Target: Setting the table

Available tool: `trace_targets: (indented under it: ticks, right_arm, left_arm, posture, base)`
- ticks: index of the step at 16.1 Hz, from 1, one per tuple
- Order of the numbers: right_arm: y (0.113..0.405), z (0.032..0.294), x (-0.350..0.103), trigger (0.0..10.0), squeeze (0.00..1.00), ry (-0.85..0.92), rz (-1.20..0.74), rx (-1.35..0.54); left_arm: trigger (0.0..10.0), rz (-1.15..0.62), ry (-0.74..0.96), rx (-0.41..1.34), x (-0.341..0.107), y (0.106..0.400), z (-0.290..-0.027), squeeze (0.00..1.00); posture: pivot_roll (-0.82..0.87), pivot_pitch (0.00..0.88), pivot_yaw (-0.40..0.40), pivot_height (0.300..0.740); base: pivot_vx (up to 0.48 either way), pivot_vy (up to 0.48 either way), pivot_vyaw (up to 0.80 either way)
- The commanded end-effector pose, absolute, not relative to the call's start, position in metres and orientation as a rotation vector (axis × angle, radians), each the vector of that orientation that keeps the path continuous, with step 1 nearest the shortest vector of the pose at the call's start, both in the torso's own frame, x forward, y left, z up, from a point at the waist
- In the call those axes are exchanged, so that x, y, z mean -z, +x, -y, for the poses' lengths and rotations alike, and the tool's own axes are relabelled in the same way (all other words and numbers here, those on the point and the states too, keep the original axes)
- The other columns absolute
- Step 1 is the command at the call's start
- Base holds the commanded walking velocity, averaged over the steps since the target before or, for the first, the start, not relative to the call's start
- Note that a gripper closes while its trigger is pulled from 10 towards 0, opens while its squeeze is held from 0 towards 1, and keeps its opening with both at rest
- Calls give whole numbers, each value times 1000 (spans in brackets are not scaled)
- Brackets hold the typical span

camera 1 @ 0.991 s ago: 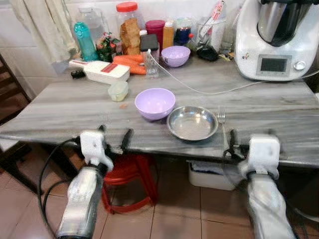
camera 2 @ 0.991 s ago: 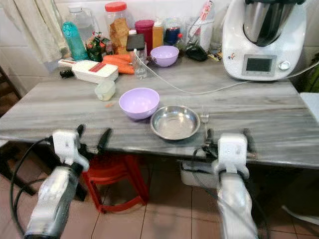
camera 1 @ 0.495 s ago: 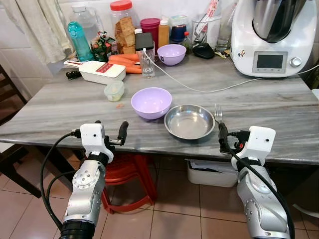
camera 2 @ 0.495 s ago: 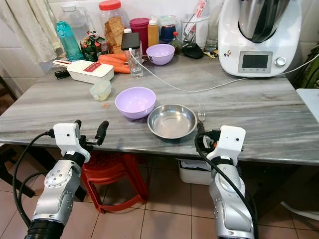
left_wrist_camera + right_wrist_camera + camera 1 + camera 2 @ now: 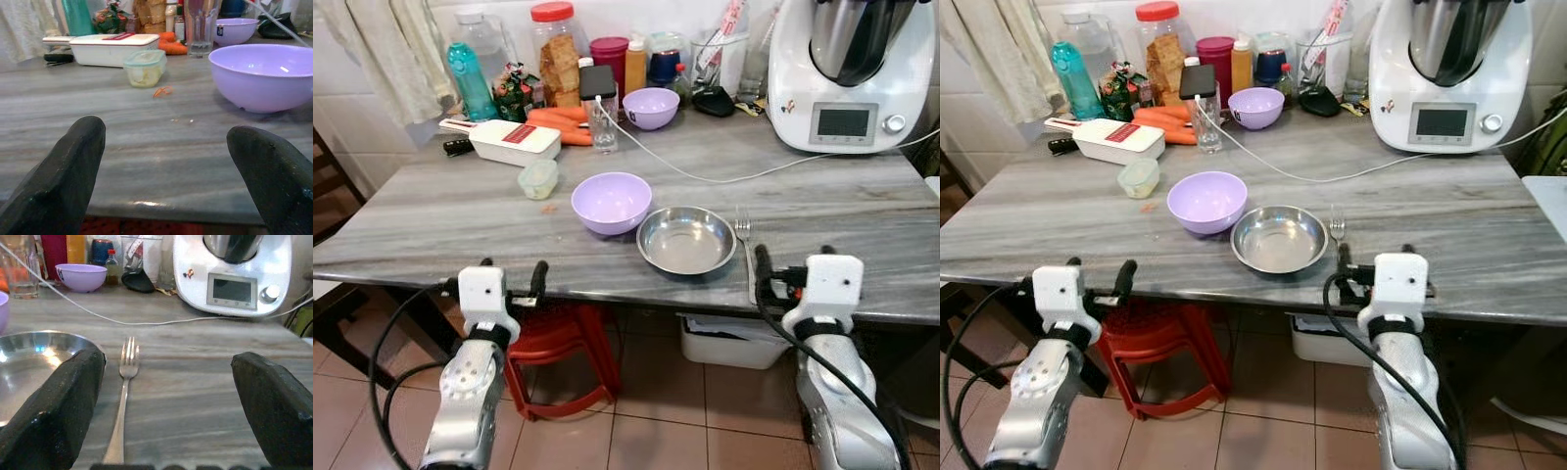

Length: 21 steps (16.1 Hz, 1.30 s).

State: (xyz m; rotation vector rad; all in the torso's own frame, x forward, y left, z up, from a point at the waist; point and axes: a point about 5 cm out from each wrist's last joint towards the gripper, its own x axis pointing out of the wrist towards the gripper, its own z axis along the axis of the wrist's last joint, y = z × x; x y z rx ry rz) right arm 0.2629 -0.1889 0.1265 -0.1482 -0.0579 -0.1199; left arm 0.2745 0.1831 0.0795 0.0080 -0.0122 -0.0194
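Grey streaked stone-topped table [image 5: 460, 211]: carries all items listed below.

Round stainless-steel dish [image 5: 686, 239]: near the front edge, centre-right, empty. Touching or just beside it on the robot's left, a lilac plastic bowl [image 5: 612, 202], upright.

Silver metal fork [image 5: 745, 247]: flat on the table just beside the dish's right rim, tines pointing away from the robot, handle reaching toward the front edge. In the right wrist view the fork [image 5: 122, 396] lies between the two fingers, close to the finger beside the dish and well clear of the other; no finger touches it.

Right gripper [image 5: 790, 277]: at the table's front edge, behind the fork's handle, fingers spread wide, holding nothing.

Left gripper [image 5: 512, 286]: at the front edge further to the left, fingers spread wide, holding nothing. Between them, in the left wrist view, bare tabletop, with the lilac bowl [image 5: 264, 76] ahead toward one finger.

Small pale-green lidded container [image 5: 538, 178]: left of the bowl, an orange scrap beside it.

Rear of table: white rectangular slicer box with red label [image 5: 504, 140], carrots [image 5: 558, 118], a clear drinking glass [image 5: 604, 127], a second, smaller lilac bowl [image 5: 651, 107], a teal bottle [image 5: 468, 79], assorted jars.

White kitchen machine with a display and knob [image 5: 847, 78]: rear right corner; a white cable [image 5: 705, 174] runs across the tabletop.

Red plastic stool [image 5: 558, 348]: under the table.
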Motion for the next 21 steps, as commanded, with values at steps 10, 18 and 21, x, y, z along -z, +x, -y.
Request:
trace_targets:
  ticks: [10, 18, 21]
  right_arm:
    - [260, 185, -125, 10000, 0, -143, 59, 125]
    - [260, 184, -123, 10000, 0, -127, 52, 119]
    - [261, 186, -120, 10000, 0, -157, 57, 153]
  left_arm:
    - [10000, 12, 49, -4, -80, 277, -181, 0]
    - [10000, 3, 57, -10, -80, 279, -180, 0]
    - [10000, 2, 56, -12, -81, 281, -179, 0]
  posture:
    - [-124, 0, 89, 740]
    - [-123, 0, 90, 740]
    - [-125, 0, 93, 740]
  base:
    - [0, 0, 0]
    - [0, 0, 0]
    - [-251, 0, 0]
